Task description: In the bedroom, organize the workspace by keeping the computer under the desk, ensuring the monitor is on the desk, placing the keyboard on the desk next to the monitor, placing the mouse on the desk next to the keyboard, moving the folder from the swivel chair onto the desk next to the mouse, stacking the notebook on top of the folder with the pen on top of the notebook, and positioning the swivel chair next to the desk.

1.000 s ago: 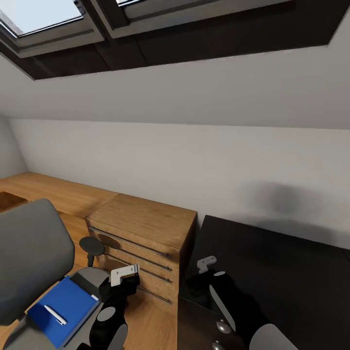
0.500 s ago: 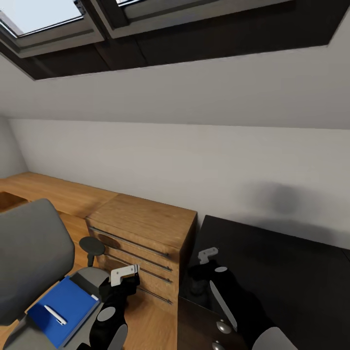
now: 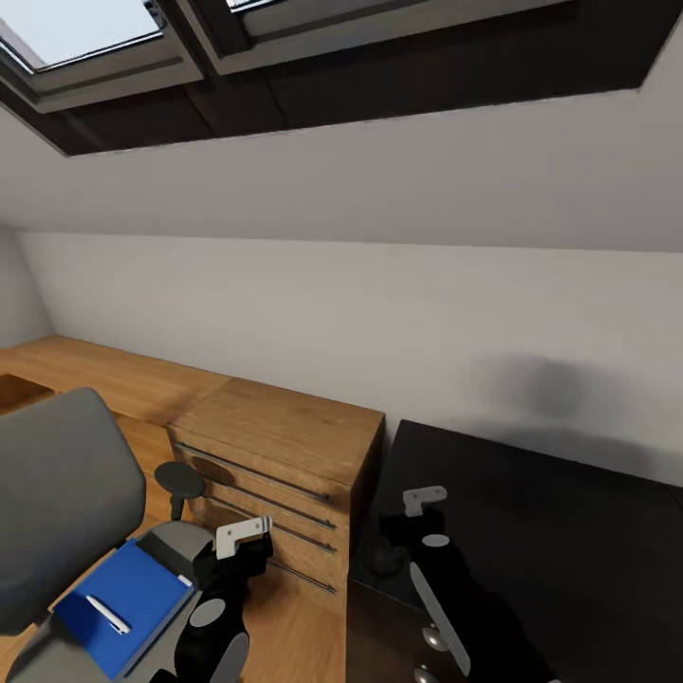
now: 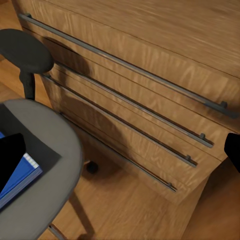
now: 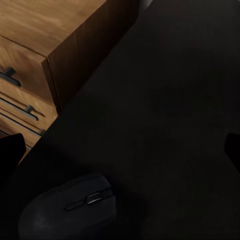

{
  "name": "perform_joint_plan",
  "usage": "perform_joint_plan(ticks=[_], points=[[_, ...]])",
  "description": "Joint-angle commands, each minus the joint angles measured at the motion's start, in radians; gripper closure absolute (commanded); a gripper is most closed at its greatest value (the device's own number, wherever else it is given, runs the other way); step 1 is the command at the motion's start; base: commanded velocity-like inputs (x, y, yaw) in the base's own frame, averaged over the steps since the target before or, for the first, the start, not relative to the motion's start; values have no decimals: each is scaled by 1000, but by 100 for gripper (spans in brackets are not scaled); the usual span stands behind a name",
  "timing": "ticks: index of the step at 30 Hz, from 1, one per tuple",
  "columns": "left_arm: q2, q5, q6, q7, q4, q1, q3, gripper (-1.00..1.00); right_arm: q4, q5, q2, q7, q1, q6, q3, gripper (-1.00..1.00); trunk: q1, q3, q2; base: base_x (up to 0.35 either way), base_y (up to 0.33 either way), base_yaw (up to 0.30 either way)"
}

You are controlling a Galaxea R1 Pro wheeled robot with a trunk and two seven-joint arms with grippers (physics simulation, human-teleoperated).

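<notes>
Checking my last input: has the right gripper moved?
Yes. The right gripper moved farther over the desk, away from the dresser.

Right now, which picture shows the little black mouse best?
The right wrist view. There the mouse lies close up on the black desk, with its wheel and buttons plain to see. In the head view the mouse is just a small dark lump by the desk's near corner, beside the right gripper.

At the lower right of my head view spreads the glossy black desk (image 3: 569, 531), and the small black rounded mouse (image 5: 70, 207) lies directly on its near left corner. At lower left, my view takes in the grey fabric swivel chair seat (image 3: 175, 545), which carries the flat bright blue folder (image 3: 123, 593), with the thin whitish pen (image 3: 107, 613) lying on it.
</notes>
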Motion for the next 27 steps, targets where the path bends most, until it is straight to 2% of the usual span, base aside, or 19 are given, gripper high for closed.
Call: perform_joint_plan(ticks=[1,11,16,27], points=[[0,5,4,7,-1,-1,-1,-100,-3,-11,-1,-11,0,3,2,-100,0,-1,-1,0,0,0],[0,5,5,7,-1,-1,-1,-100,-12,-17,2,-12,2,2,1,-100,0,-1,-1,-38,0,0],[0,5,5,7,-1,-1,-1,-100,-19,-16,2,-14,2,2,1,-100,0,0,-1,-308,0,-94],[0,6,5,7,-1,-1,-1,-100,-14,-17,4,-14,2,2,1,-100,0,0,-1,-335,0,-256]])
